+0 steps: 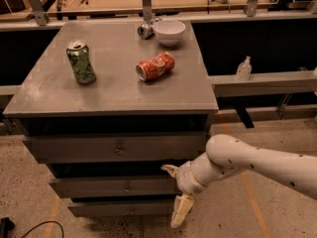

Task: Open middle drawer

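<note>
The middle drawer (109,187) is the low grey front with a small round knob (128,186), second from the top in the grey metal cabinet. It sits pushed in, level with the other fronts. My gripper (175,191) is at the right end of that drawer front, to the right of the knob. It is open: one cream finger (169,169) points left above the front, and the other (181,211) hangs down past the bottom drawer. It holds nothing. The white arm (257,165) comes in from the right.
The taller top drawer (74,148) and narrow bottom drawer (114,208) bracket the middle one. On the cabinet top stand a green can (81,62), a red can lying down (155,66), a white bowl (169,31) and a silver can (145,30). A shelf with a small bottle (243,69) is to the right.
</note>
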Robot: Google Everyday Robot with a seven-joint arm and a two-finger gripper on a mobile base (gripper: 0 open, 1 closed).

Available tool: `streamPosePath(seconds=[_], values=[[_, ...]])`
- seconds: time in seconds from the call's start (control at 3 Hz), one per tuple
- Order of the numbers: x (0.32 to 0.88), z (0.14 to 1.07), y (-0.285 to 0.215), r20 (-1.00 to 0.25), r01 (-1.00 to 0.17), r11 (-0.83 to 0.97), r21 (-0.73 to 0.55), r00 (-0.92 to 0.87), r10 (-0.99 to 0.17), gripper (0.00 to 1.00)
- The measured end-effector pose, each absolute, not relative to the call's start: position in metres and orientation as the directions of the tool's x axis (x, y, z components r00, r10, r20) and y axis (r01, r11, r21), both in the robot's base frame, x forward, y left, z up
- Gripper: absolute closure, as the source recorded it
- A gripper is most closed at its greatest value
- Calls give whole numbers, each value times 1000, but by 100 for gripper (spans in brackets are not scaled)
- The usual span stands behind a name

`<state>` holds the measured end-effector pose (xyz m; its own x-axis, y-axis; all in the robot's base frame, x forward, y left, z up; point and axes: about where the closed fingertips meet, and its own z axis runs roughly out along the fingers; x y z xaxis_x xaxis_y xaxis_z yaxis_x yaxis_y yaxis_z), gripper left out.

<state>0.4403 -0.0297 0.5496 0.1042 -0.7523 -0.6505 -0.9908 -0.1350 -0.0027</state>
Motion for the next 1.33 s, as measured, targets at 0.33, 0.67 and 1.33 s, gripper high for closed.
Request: streamPosePath(seconds=[0.33,0.67,1.33], values=[[446,537,-18,-669,-991,-136,-6,105,-736,0],[460,512,-10,-644,-996,-93,-18,82,-760,0],[475,488,-8,-618,-996,-44,-76,82,-782,0]])
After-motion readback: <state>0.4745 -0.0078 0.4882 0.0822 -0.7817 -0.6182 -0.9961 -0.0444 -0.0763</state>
